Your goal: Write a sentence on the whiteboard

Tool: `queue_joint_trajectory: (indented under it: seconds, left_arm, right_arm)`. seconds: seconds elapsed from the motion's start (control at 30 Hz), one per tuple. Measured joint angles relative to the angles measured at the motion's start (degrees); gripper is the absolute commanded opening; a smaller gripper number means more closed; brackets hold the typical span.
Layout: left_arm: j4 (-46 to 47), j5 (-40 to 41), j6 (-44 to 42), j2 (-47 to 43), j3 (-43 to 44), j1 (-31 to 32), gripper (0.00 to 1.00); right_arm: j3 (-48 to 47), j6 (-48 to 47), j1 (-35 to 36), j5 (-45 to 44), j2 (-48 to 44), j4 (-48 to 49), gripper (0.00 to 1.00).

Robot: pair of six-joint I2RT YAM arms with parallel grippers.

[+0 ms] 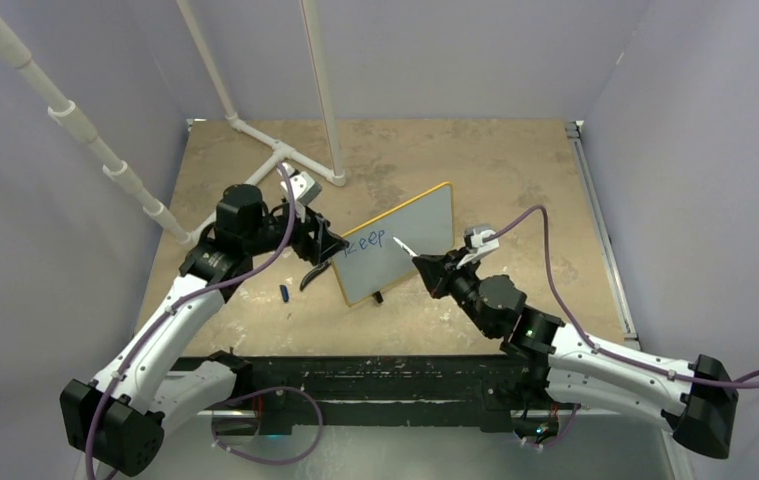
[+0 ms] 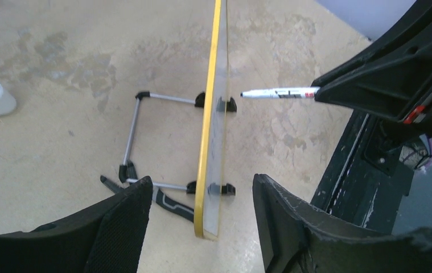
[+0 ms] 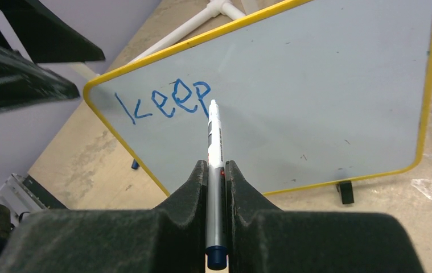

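Note:
The whiteboard (image 1: 410, 240) stands tilted on the table, its yellow frame and black feet showing. Blue lettering "keep" (image 1: 363, 243) is at its upper left, clear in the right wrist view (image 3: 165, 102) on the board (image 3: 316, 85). My right gripper (image 1: 433, 268) is shut on a white marker (image 3: 215, 136), its tip just right of the "p", at the board face. My left gripper (image 1: 330, 250) is open, its jaws on either side of the board's left end without touching. The left wrist view shows the board edge-on (image 2: 209, 114) and the marker (image 2: 279, 92).
A blue marker cap (image 1: 284, 293) lies on the table left of the board. The board's wire stand (image 2: 131, 136) spreads out behind it. White pipes (image 1: 285, 155) stand at the back left. A black rail (image 1: 375, 375) runs along the near edge.

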State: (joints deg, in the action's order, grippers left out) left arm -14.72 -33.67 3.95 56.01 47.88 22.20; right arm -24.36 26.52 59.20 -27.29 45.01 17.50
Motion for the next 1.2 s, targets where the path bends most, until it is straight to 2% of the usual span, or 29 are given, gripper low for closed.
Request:
queue_joint_trajectory:
  seconds: [0.23, 0.47, 0.7, 0.77, 0.9, 1.2]
  left_arm:
    - [1.0, 0.7, 2.3, 5.0, 10.2, 0.9, 0.64]
    - [1.2, 5.2, 2.5, 16.6, 16.5, 8.9, 0.65]
    - [0.1, 8.6, 2.5, 24.9, 20.2, 11.3, 0.64]
    - [0.1, 9.0, 2.5, 26.2, 21.1, 11.7, 0.59]
    - [0.2, 9.2, 2.5, 28.3, 22.5, 12.5, 0.36]
    - [-0.5, 7.9, 2.1, 29.6, 22.8, 13.1, 0.00]
  right_arm:
    - [0.0, -1.2, 0.0, -2.3, -5.4, -4.3, 0.00]
    - [0.0, -2.6, 0.0, -4.3, -9.8, -7.4, 0.00]
    - [0.0, -3.2, 0.0, -4.8, -12.5, -8.4, 0.00]
    - [0.0, -3.3, 0.0, -4.8, -12.8, -8.7, 0.00]
    - [0.0, -3.2, 0.0, -4.7, -12.8, -9.2, 0.00]
    - [0.0, -3.2, 0.0, -4.8, -13.4, -10.6, 0.00]
